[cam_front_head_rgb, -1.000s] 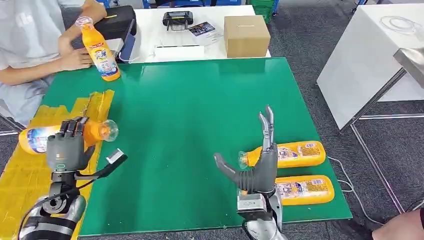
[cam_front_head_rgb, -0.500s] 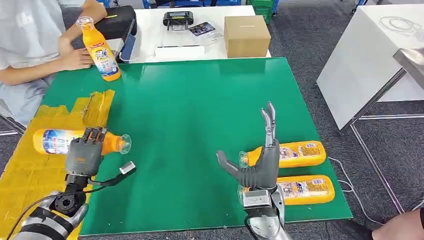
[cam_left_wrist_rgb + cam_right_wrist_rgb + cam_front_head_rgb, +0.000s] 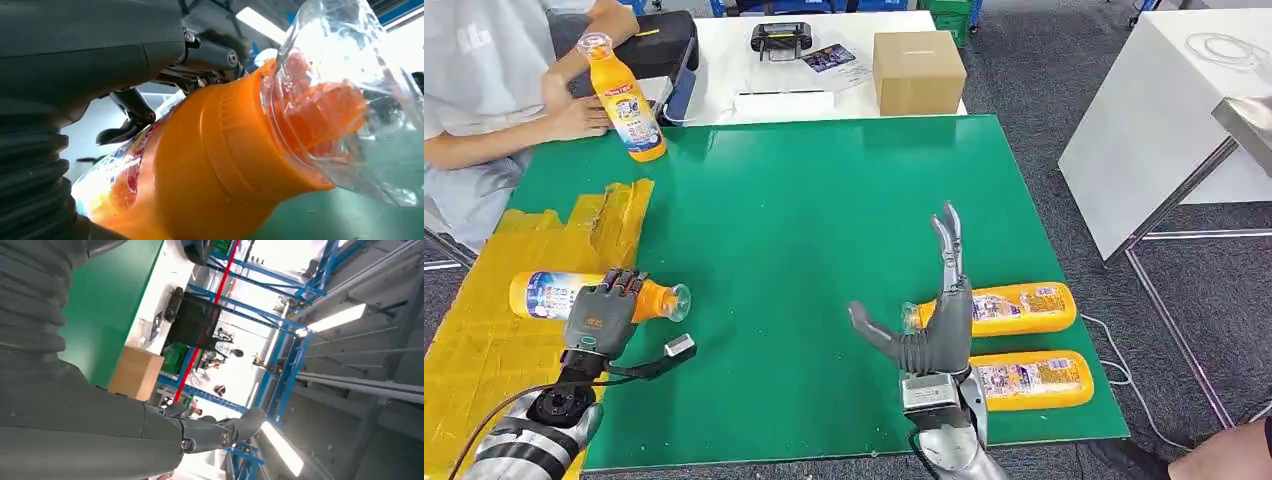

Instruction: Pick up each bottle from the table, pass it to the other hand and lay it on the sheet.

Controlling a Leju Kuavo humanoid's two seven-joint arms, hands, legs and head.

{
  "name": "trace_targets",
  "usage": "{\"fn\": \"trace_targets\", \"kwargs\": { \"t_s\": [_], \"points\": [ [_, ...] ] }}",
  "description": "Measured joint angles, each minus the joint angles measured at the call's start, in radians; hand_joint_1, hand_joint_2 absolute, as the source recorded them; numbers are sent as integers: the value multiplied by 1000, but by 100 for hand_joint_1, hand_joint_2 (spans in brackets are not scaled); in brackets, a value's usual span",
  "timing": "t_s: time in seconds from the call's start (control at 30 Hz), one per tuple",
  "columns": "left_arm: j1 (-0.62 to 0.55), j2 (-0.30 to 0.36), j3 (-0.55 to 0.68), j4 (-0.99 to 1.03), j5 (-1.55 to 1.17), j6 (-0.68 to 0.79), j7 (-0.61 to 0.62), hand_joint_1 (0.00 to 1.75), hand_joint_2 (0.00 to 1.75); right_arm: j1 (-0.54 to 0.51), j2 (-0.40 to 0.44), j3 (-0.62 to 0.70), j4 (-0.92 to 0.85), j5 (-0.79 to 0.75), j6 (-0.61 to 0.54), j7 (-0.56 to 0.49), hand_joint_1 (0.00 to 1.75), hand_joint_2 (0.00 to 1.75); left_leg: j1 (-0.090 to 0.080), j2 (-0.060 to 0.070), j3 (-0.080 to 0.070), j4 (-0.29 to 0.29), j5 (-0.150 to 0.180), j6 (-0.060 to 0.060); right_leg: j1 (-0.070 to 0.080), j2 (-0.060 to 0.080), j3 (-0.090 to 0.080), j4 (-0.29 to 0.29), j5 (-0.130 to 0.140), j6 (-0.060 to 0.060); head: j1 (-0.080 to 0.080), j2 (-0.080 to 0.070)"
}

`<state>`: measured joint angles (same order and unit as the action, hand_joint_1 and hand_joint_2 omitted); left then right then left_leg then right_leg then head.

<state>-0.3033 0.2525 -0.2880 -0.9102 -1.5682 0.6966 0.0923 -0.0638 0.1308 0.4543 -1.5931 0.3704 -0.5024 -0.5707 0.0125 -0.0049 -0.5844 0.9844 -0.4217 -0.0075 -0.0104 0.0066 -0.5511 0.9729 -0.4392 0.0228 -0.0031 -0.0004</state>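
Head view: left hand (image 3: 602, 315) lowered bottle (image 3: 594, 296) onto sheet (image 3: 484, 340).

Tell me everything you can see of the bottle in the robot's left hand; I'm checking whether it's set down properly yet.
The bottle is opaque orange plastic, with a blue, white and red label round its body and a clear cap over an orange top. It lies on its side, body over the yellow sheet, neck and cap out over the green table, cap pointing toward the right hand's side. The left hand holds it near the shoulder, dark fingers curled over it. Whether it rests on the sheet, I cannot tell.
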Motion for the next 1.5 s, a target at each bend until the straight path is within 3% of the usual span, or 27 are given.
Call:
{"fn": "trace_targets", "kwargs": {
  "t_s": [0.43,0.47,0.5,0.53,1.1,1.33,1.5],
  "points": [
    [-23,-30,90,93,7,0,-36,175,175,-2,0,7,15,0,1,1,0,175,0,0,0,0,0,0,0,0,0,0,0,0,0,0],
    [-28,-32,95,105,16,2,-45,127,175,-2,0,7,16,0,1,1,0,175,0,0,0,0,0,0,0,0,0,0,0,0,0,0],
    [-35,-34,100,120,20,3,-51,45,175,-2,0,7,16,0,1,1,0,175,0,0,0,0,0,0,0,0,0,0,0,0,0,0],
    [-39,-35,101,128,21,3,-54,3,175,-2,0,7,17,0,1,1,0,175,0,0,0,0,0,0,0,0,0,0,0,0,0,0],
    [-146,-68,150,342,56,-26,-171,0,175,-2,0,6,19,9,7,12,0,175,0,-2,6,0,0,0,0,-1,7,0,0,0,0,0],
    [-145,-66,182,348,211,-36,-301,0,175,-1,0,4,19,12,14,13,0,175,0,-1,8,-1,0,0,0,-1,9,0,0,0,0,0],
    [-76,-67,233,269,487,1,-501,0,175,1,-1,-3,19,12,16,11,0,175,0,0,8,-1,0,0,0,0,8,0,0,0,0,0]
  ]
}}
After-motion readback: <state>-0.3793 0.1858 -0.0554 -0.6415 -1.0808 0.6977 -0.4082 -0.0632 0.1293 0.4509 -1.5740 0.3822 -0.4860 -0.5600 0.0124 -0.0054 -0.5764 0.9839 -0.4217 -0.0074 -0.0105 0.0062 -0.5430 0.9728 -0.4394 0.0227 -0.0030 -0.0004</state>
